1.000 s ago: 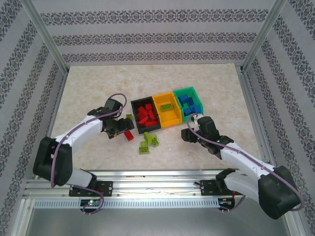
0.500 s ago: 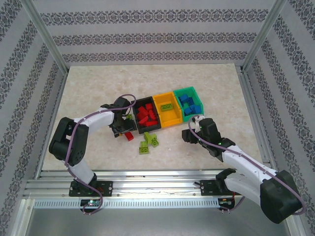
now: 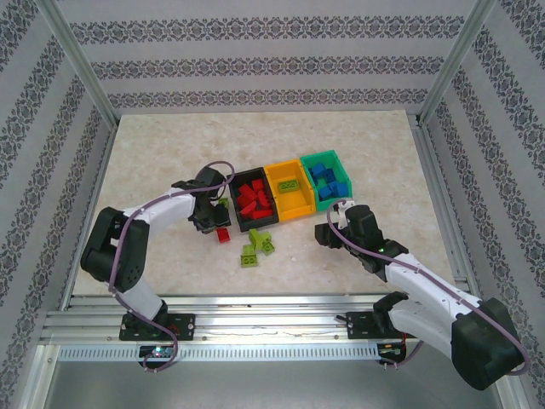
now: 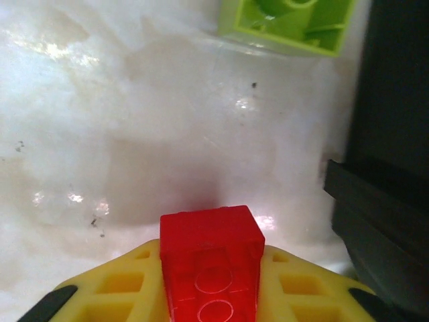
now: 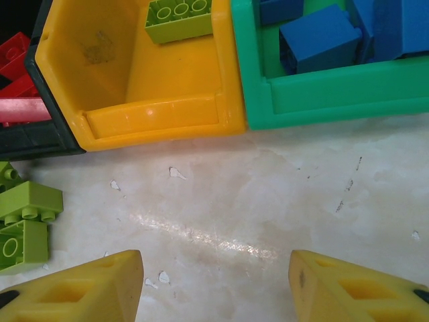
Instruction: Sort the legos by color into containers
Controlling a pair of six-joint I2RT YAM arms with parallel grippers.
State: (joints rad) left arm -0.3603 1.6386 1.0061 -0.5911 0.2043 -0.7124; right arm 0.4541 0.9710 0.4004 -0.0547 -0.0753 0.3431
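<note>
**One small red studded plastic brick [image 4: 211, 235] is sitting in the left end effector [image 3: 211, 223]**

Its yellow fingers [image 4: 127, 285] are pressing together on that brick, close to the pale marble-patterned bench [image 3: 153, 153] and just left of the black rectangular plastic bin [image 3: 232, 198]. Whether the brick is touching the bench I cannot tell. One lime green brick [image 4: 288, 23] is lying on the bench just beyond it, beside the black bin's wall.

Red bricks [image 3: 253, 198] are filling the black bin. A single lime brick [image 5: 177, 17] is resting in the orange-yellow bin [image 5: 167, 87] next to it. Blue bricks [image 5: 318, 43] are sitting in the teal-green bin [image 5: 322, 94] at the row's right end. Several loose lime green bricks [image 3: 255, 245] are lying in front of the black bin.

The right end effector [image 5: 214, 282] is hovering with its fingers spread, holding nothing. It is over bare bench in front of the orange-yellow and teal-green bins.
</note>
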